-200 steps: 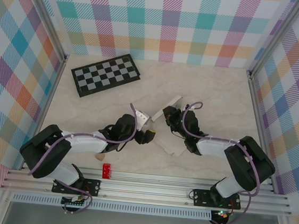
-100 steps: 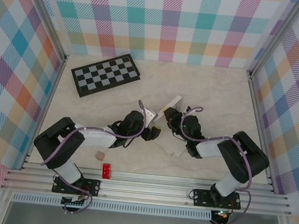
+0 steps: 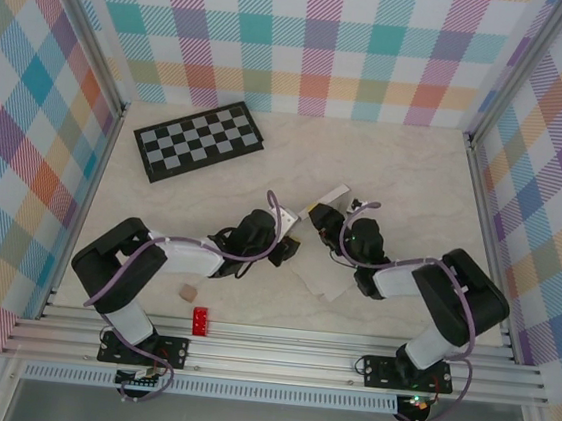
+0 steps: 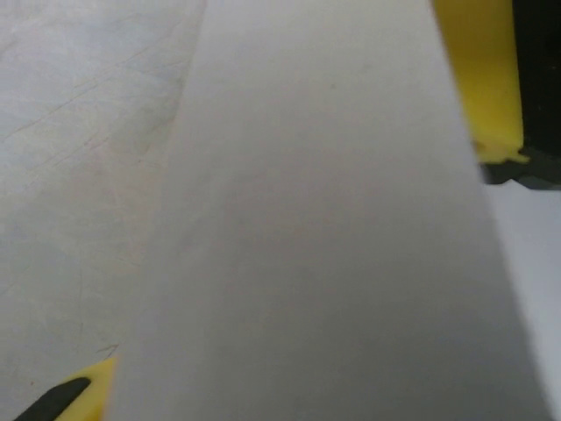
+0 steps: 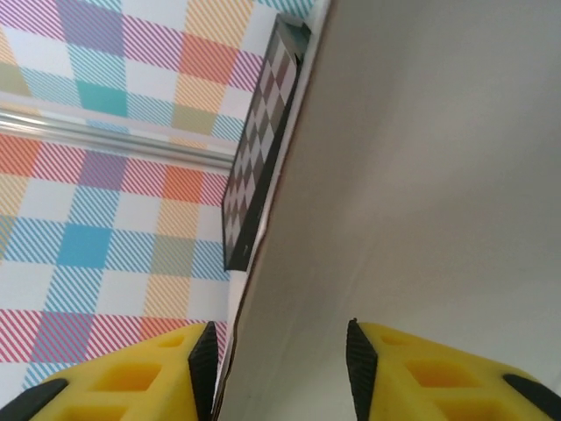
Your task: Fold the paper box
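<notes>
Compared with a second ago, the left gripper (image 3: 283, 252) is brought farther toward the middle of the table (image 3: 414, 184); how far its jaws are closed cannot be told. The paper box (image 3: 324, 283) is found between both grippers, and the right gripper (image 3: 322, 221) is held partly open astride its raised edge.

One paper box (image 3: 322, 281), one checkerboard (image 3: 199, 140), one red block (image 3: 199, 320), one tan cube (image 3: 188, 290)

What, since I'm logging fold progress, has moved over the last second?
The left arm swung inward, carrying the left end effector further toward the paper box. The right end effector shifted slightly right along with it; its fingers now stand apart around the sheet's edge. The checkerboard, red block and tan cube stayed put.
</notes>
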